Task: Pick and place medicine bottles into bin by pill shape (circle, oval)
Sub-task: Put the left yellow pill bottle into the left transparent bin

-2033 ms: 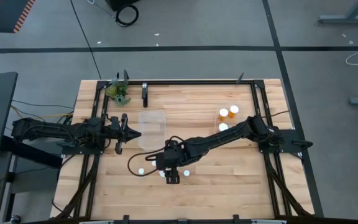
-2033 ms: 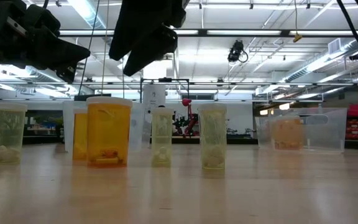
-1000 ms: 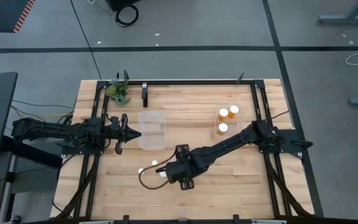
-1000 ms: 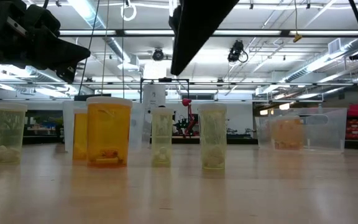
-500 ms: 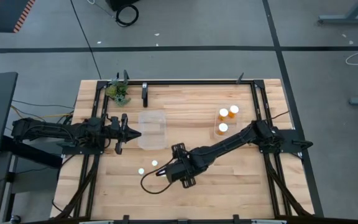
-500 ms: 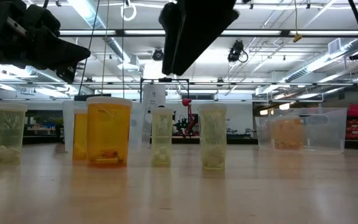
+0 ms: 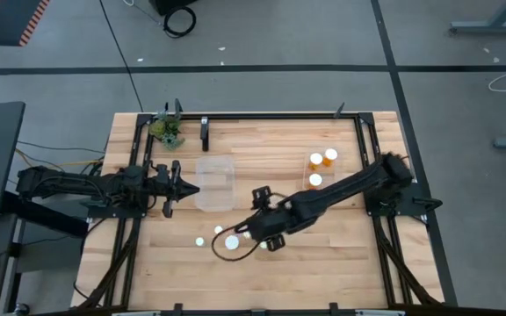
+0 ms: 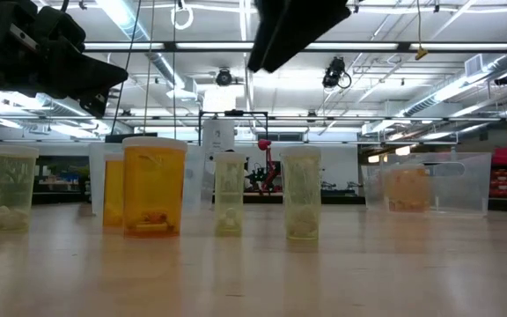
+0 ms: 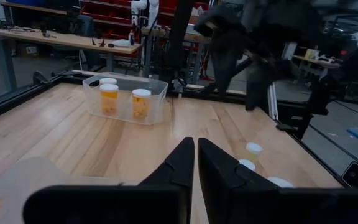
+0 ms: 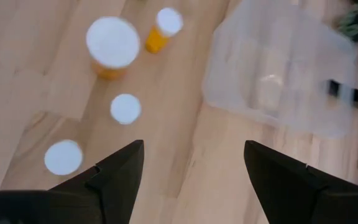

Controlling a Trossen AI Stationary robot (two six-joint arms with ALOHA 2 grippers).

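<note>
A: What do the bins hold?
B: The clear bin (image 7: pixel 318 171) by the right arm holds three amber medicine bottles (image 7: pixel 315 180); the other clear bin (image 7: pixel 215 183) looks empty.
A: And the arms?
B: The right gripper (image 7: pixel 269 230) hangs over the loose bottles (image 7: pixel 230 243) at the desk's (image 7: pixel 323 254) front, fingers apart, empty. The left gripper (image 7: pixel 173 186) waits beside the empty bin, fingers together.

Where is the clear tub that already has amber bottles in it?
In the high view the clear tub sits on the table's right half, near the right arm's base, holding three white-capped amber bottles.
</note>
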